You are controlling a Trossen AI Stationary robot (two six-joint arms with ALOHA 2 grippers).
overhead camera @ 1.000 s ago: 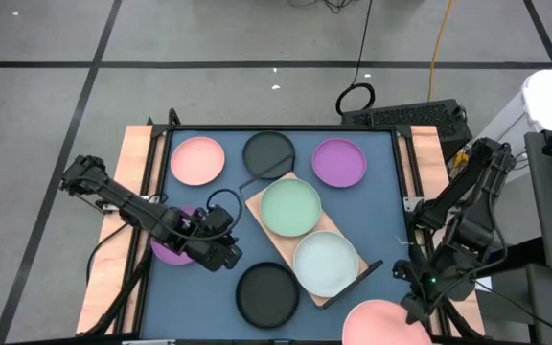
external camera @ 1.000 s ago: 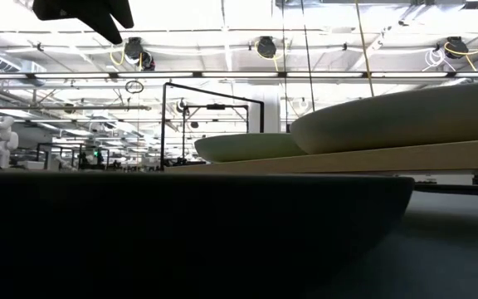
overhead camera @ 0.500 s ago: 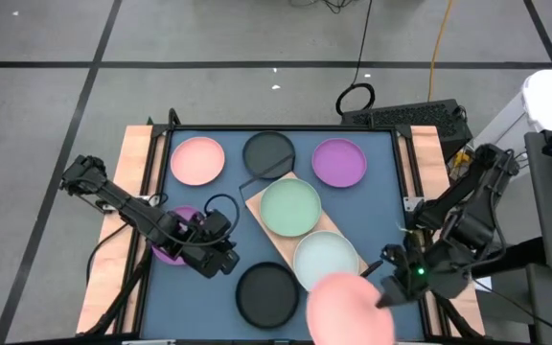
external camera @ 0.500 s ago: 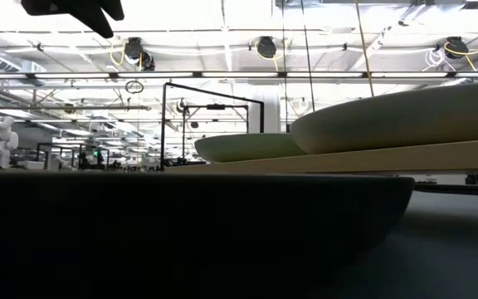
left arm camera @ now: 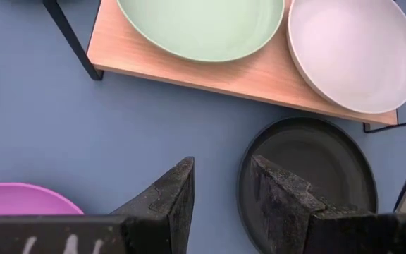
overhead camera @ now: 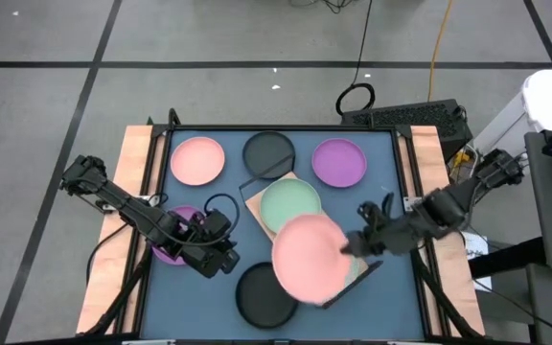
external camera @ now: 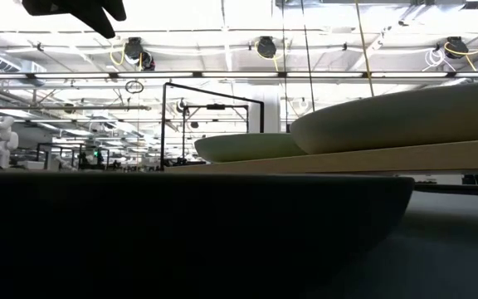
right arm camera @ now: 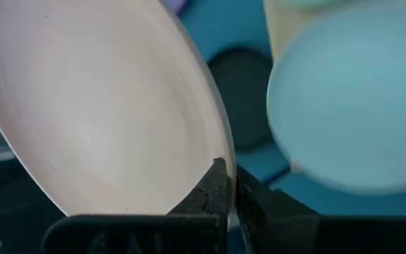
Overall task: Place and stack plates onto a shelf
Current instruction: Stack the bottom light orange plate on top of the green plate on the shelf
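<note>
My right gripper (overhead camera: 346, 245) is shut on a pink plate (overhead camera: 310, 257), which it carries above the wooden shelf (overhead camera: 255, 200). On the shelf lie a pale green plate (overhead camera: 290, 203) and a pale blue plate (right arm camera: 351, 106); in the high view the pink plate mostly hides the blue one. My left gripper (left arm camera: 220, 194) hovers open over the blue table, between a purple plate (overhead camera: 168, 251) and a black plate (overhead camera: 260, 294), with nothing between its fingers. My right gripper pinches the pink plate's rim (right arm camera: 211, 141) between its two fingers, on the side toward the table's right edge. The fingers reach in from the right, slanting down. The plate is lifted clear and tilted, above the pale blue plate.
Along the table's far side lie another pink plate (overhead camera: 197, 160), a black plate (overhead camera: 268, 153) and a purple plate (overhead camera: 339, 162). The shelf's black wire frame (left arm camera: 69, 35) stands up at its ends. The low view looks past the near black plate (external camera: 181, 232) at the shelf board (external camera: 347, 158).
My right gripper has swung from the table's near right corner toward the left and far side, rising a little and turning, with the pink plate in its hold. The plate now hangs over the shelf's near end. My left gripper has stayed in place.
</note>
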